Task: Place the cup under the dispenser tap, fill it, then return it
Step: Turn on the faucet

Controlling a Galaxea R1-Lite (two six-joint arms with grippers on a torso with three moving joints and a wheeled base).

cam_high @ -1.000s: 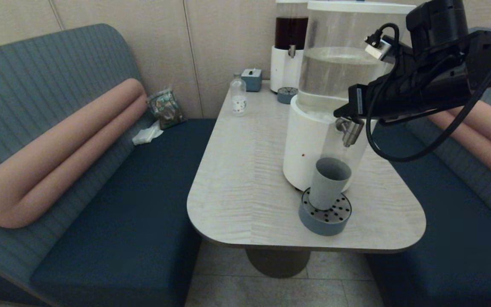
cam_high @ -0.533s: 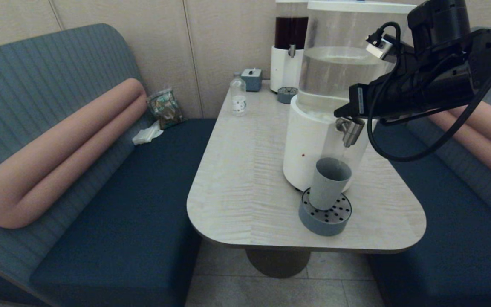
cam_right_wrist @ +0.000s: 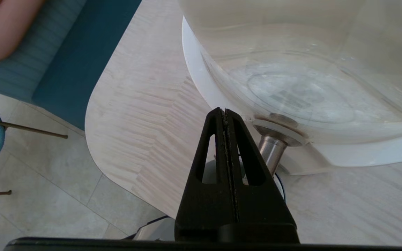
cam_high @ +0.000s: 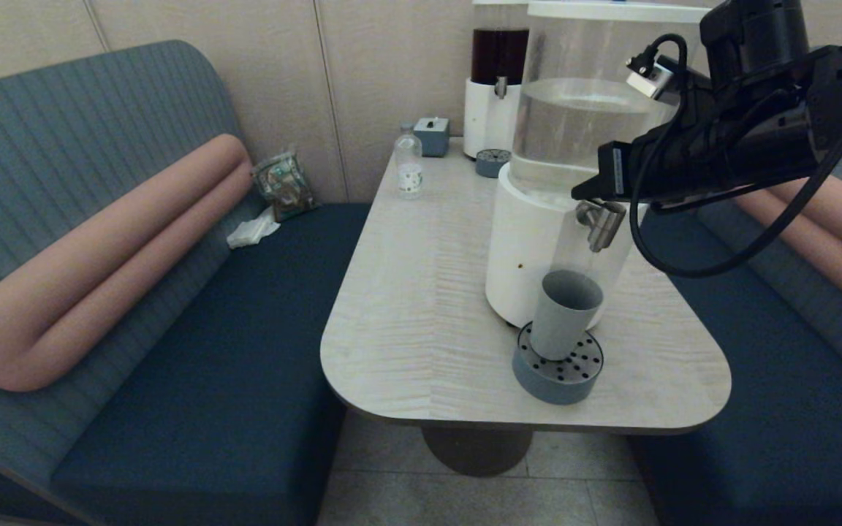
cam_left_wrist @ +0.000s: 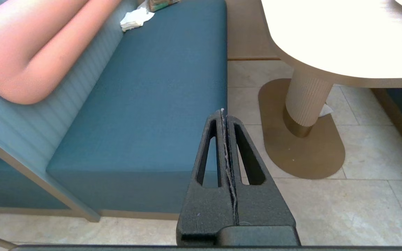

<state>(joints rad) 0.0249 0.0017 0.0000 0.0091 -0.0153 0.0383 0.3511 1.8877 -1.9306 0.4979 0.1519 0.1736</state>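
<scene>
In the head view we see the cup standing upright on the drip tray, free of any grip, with the tap above and slightly to the right of its mouth. We judge that it was set there so the stream would fall inside and any spill would drain through the tray's holes. Our right hand reaches in from the right and sits at the top of the tap, probably to work its lever; whether liquid is running we cannot tell. The dispenser fills the table's right half. Well behind it stand a dark-liquid dispenser, a second small tray, a bottle and a small box, none of them near the cup. The arm's dangling cable, like the right hand, hangs close to the dispenser.

In the left wrist view our left hand is clenched on nothing, parked low over the floor beside the bench, far from the work.

In the right wrist view the right hand is also clenched, both fingers pressed flat together, holding nothing. Its tip lies just beside the tap where it leaves the tank. The hand hides most of the cup below.
</scene>
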